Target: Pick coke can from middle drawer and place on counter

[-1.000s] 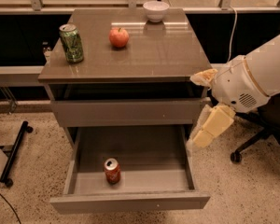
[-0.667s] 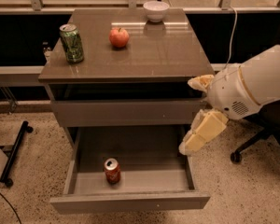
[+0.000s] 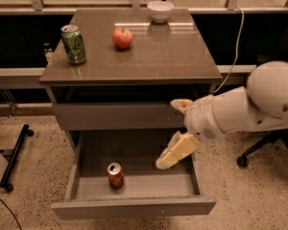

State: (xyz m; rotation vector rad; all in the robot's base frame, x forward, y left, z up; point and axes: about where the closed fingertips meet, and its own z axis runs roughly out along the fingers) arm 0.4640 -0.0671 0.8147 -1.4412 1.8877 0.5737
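The can (image 3: pixel 115 175) stands upright on the drawer (image 3: pixel 134 207) floor, left of centre. The gripper (image 3: pixel 178 128) hangs over the drawer's right side, spread open and empty. I'd shift it left, then lower it straight down astride the can, keeping off the drawer's front.

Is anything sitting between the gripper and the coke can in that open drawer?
Nothing visible does. The gripper hangs open over the right side of the middle drawer, and only bare drawer floor lies between it and the coke can, standing near the front.
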